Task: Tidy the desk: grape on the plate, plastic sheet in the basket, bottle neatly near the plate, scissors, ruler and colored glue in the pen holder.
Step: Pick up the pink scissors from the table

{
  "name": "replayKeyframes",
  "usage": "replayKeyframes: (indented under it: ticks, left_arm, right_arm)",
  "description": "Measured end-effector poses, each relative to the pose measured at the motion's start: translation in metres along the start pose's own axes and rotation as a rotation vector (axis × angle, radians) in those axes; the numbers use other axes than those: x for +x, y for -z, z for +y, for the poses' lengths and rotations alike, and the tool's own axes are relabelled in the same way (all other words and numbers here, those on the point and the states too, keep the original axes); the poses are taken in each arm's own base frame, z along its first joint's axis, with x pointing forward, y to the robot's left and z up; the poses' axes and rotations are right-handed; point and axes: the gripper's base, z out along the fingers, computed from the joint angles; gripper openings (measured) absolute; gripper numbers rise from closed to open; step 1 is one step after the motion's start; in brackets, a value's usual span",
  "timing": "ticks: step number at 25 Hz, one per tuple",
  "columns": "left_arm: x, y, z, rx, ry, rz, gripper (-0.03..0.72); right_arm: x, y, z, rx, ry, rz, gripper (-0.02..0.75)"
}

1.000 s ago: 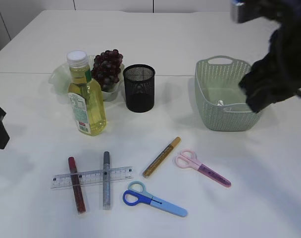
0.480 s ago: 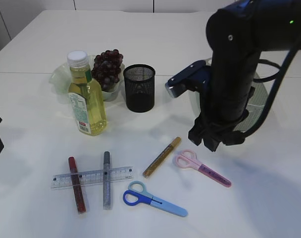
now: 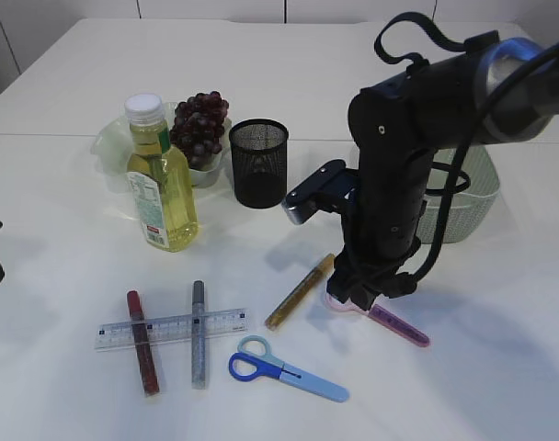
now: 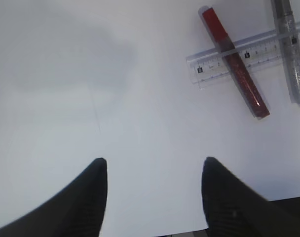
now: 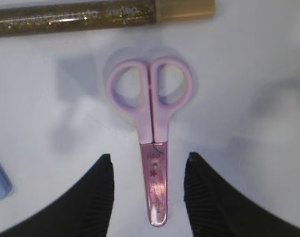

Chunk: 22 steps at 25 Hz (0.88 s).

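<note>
White tabletop [image 3: 68,276], matte, seamed across the far side, pale wall behind. Toward the back left: clear plate [image 3: 109,147] with dark grapes [image 3: 199,124], yellow-filled bottle [image 3: 160,179] upright just in front, black mesh pen holder [image 3: 258,163] beside the grapes. Green woven basket [image 3: 477,197] at back right, mostly hidden by the arm; contents not visible.

Near edge: clear ruler [image 3: 169,328] flat, crossed by red glue stick [image 3: 142,342] and silver glue stick [image 3: 198,333]. Gold glue stick [image 3: 300,291] lying diagonal toward the middle. Blue scissors [image 3: 284,369] closest to the front. Pink scissors [image 3: 394,324] right of the gold stick, closed, handles partly under the arm.

Right arm [image 3: 399,156] bent steeply down from the upper right, wrist vertical over the pink scissors. Right gripper [image 5: 149,182] spread apart, one finger on each side of the pink blade cover, handle loops pointing ahead; contact with the scissors not clear.

Left gripper [image 4: 152,187] also spread, hanging over bare table at the far left edge, holding nothing, ruler and red stick ahead to its right.
</note>
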Motion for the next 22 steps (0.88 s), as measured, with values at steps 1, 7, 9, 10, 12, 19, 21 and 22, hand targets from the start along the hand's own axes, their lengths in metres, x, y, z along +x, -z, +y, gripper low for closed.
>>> replayKeyframes:
  ticks: [1, 7, 9, 10, 12, 19, 21, 22]
  left_arm:
    - [0.000, 0.000, 0.000, 0.000, 0.000, 0.000, 0.438]
    - [0.000, 0.000, 0.000, 0.001, 0.001, 0.002, 0.433]
    - [0.000, 0.000, 0.000, 0.001, 0.001, 0.004, 0.432]
    - [0.000, 0.000, 0.000, 0.001, 0.001, 0.004, 0.432]
    - [0.000, 0.000, 0.000, 0.001, 0.001, 0.004, 0.432]
    - [0.000, 0.000, 0.000, 0.001, 0.001, 0.004, 0.431]
    - [0.000, 0.000, 0.000, 0.001, 0.001, 0.004, 0.431]
    - [0.000, 0.000, 0.000, 0.001, 0.001, 0.004, 0.431]
  right_arm:
    - [-0.001, -0.004, 0.000, -0.001, 0.006, 0.002, 0.377]
    - [-0.003, -0.018, 0.000, -0.003, 0.022, 0.010, 0.377]
    - [-0.004, -0.020, 0.000, -0.002, 0.023, 0.012, 0.377]
    - [-0.004, -0.020, 0.000, -0.001, 0.024, 0.012, 0.377]
    - [-0.005, -0.023, 0.000, -0.001, 0.025, 0.010, 0.377]
    - [-0.006, -0.038, 0.000, -0.009, 0.025, 0.036, 0.377]
    - [-0.006, -0.040, 0.001, -0.010, 0.025, 0.040, 0.377]
    - [-0.006, -0.040, 0.001, -0.009, 0.025, 0.038, 0.377]
